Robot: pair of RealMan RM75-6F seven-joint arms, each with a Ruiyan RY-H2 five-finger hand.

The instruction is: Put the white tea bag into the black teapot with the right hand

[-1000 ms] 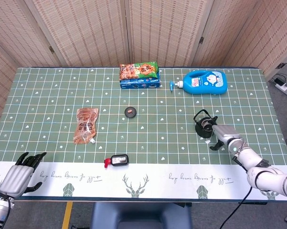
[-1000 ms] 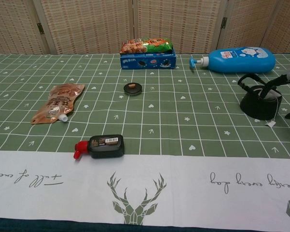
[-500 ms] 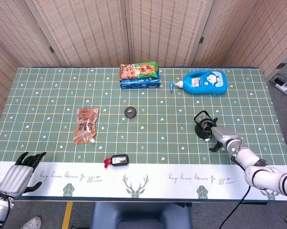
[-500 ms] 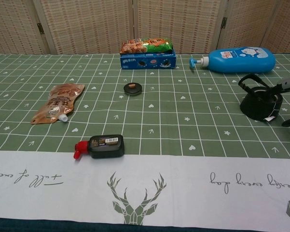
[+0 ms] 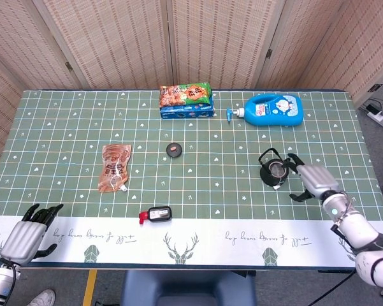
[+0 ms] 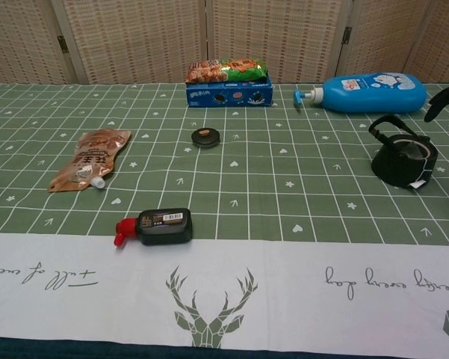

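- I'm looking down at a table (image 5: 64, 121) covered in a green grid-patterned cloth, with a white strip of deer drawings and script running along the near edge; woven reed screens (image 5: 115, 38) are standing behind it.
- The black teapot (image 5: 272, 169) is sitting upright on the right side, handle arching over the top. Something pale is showing inside its mouth, and a small white tag (image 6: 417, 185) is hanging down its outer wall, so the white tea bag (image 5: 277, 169) is lying in the pot.
- My right hand (image 5: 313, 180) is hovering just beside the pot on its right, fingers spread and holding nothing; in the chest view only a dark fingertip is poking in at the right edge.
- My left hand (image 5: 25, 234) is resting at the near left corner, fingers loosely apart, nothing in it.
- At the far edge a blue pump bottle (image 5: 271, 109) is lying on its side, and a snack bag (image 5: 186, 94) is sitting on a blue box (image 5: 187, 111).
- Mid-table I'm seeing a small dark round lid (image 5: 173, 150), a brown spouted pouch (image 5: 115, 167) lying flat, and a small black bottle (image 5: 155, 215) with a red cap on its side.
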